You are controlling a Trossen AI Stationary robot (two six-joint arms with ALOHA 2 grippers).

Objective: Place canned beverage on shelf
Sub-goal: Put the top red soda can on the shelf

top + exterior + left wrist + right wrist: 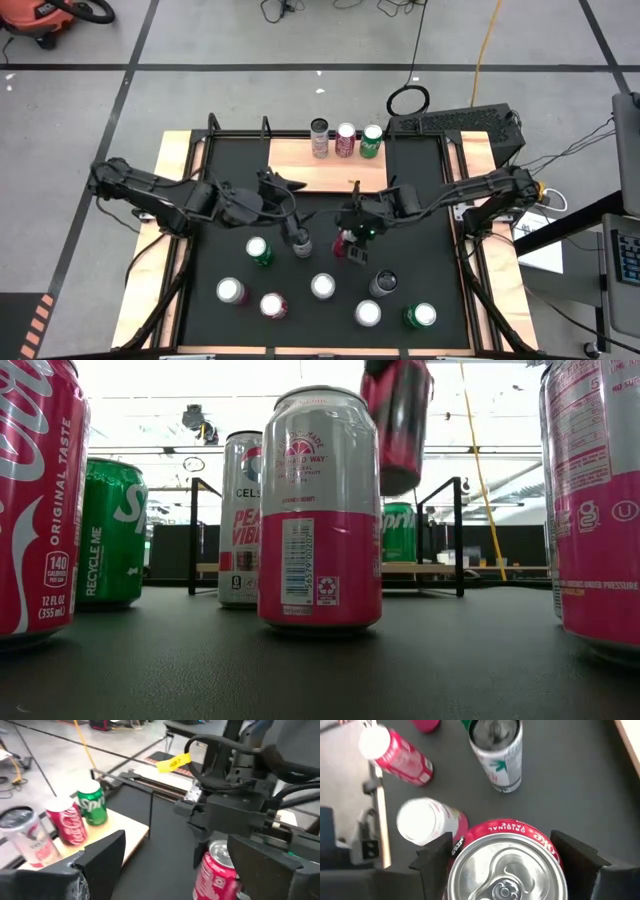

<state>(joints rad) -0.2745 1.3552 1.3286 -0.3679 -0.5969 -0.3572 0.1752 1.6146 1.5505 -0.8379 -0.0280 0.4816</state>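
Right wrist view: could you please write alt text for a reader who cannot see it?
The right gripper holds a red Coke can seen from above, over a black mat. Beyond stand a silver can and two pink-and-white cans.

Three cans [345, 140] on shelf [300, 170]

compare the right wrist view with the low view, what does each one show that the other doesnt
Only the right wrist view shows the red cola can's top with its pull tab, flanked by the right gripper's fingers, and a tall silver can from above. Only the low view shows the shelf edge-on with a green can standing on it. Both show the held red can, hanging above the black mat.
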